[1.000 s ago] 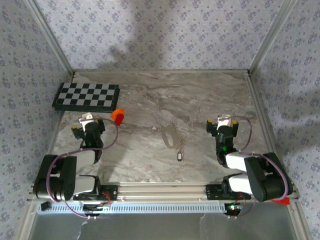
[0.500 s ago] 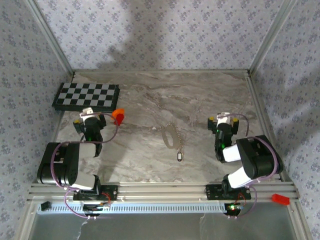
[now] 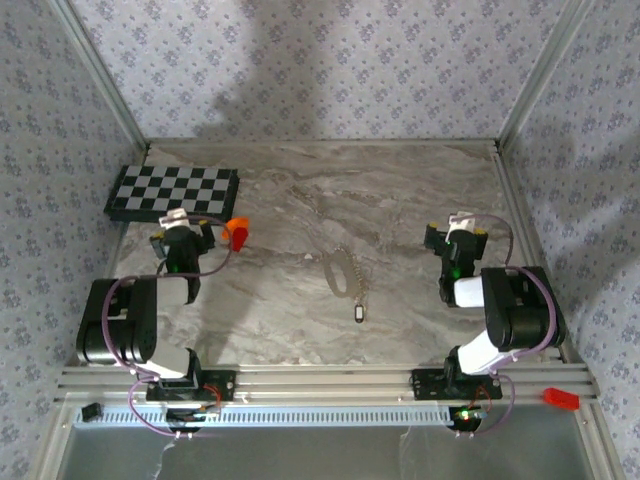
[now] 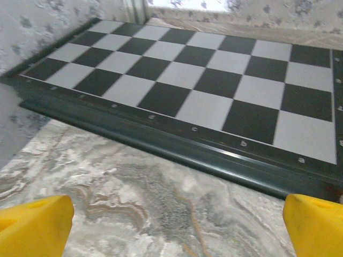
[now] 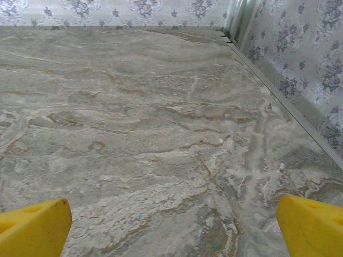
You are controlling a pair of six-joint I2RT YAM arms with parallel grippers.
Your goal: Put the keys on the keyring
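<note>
Evidently task not begun. Key (image 3: 358, 313) lies loose on surface (image 3: 300, 195), between both tools and nearer arm bases than either. Keyring (image 3: 340, 270) with fine chain lies just beyond key; contact between them cannot be told. Key not threaded on loop. Left tool (image 3: 181, 228) wide open, empty, facing chessboard (image 3: 172, 192); orange-red block (image 3: 236, 232) just to its right. Right tool (image 3: 458, 230) wide open, empty; key well to its left. Outstanding: grasp both items, thread key.

The 2 arms sit folded at the near edge of the table (image 3: 400, 190), left gripper (image 3: 181, 228) toward its left edge, right gripper (image 3: 458, 234) toward its right, both pointing to the far edge, jaws spread wide, empty.
</note>
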